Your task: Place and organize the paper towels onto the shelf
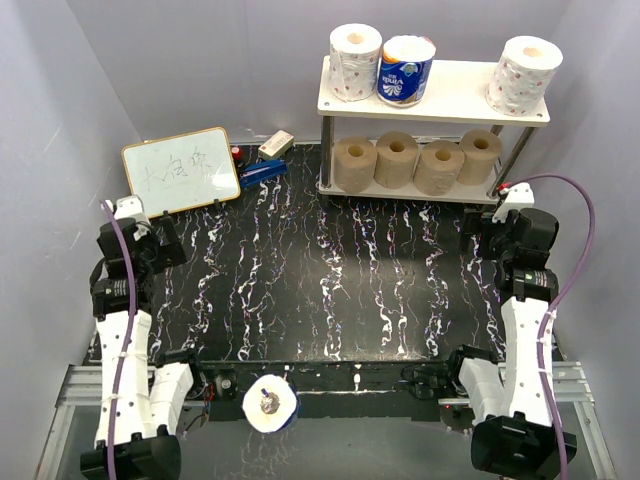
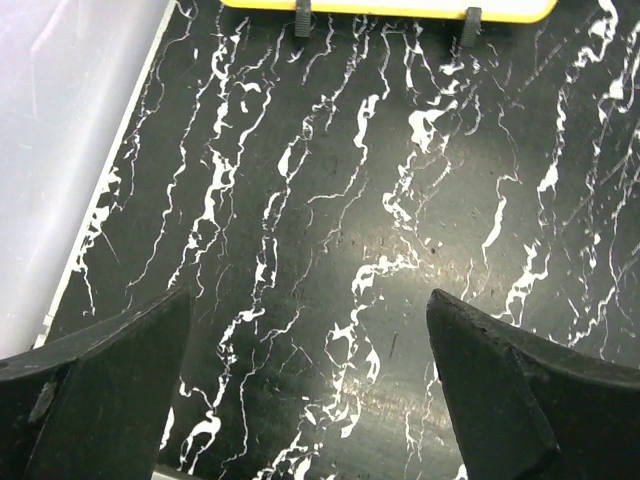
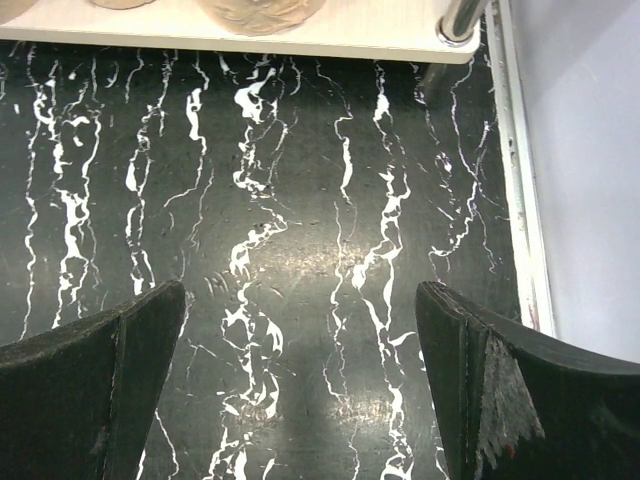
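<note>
While seven paper towels (image 1: 398,160) sit on the shelf (image 1: 455,95) (four tan below, three above), we judge the last white roll (image 1: 270,405) at the near edge is next, so left gripper (image 2: 310,330) or right gripper (image 3: 300,320), both wide open and empty, must reach back.

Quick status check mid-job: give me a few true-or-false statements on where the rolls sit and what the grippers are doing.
1. Four brown rolls stand on the lower board of the shelf. True.
2. The blue-wrapped roll is on the lower board. False: it is on the top board, with two white rolls.
3. One lone white roll sits off the shelf, at the near edge between the arm bases. True.
4. The left gripper holds a roll. False: it is open and empty.
5. The right gripper is open. True.
</note>
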Controlling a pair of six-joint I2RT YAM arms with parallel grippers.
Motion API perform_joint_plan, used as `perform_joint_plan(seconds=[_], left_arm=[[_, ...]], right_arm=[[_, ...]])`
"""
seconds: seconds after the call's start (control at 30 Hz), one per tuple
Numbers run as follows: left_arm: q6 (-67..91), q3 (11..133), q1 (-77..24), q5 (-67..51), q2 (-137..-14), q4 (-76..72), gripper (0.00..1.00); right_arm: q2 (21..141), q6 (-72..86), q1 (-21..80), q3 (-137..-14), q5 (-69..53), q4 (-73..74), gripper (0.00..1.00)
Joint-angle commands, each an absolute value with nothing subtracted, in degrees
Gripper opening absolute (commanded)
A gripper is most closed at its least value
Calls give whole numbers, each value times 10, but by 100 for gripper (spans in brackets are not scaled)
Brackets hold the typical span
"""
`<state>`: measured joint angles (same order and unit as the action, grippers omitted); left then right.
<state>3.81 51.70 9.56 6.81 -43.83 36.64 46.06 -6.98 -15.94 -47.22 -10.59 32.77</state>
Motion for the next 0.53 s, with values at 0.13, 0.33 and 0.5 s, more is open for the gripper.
perform_joint_plan(seconds=[0.13, 0.33, 0.5], left_arm=[[58, 487, 163, 11, -397, 343, 99], [86, 499, 179, 74, -393, 353, 99], [90, 510, 187, 77, -391, 357, 99]], right_arm=[[466, -74, -165, -474, -146, 311, 98], [504, -79, -175, -477, -159, 322, 98], [532, -77, -182, -483, -154, 327, 98]])
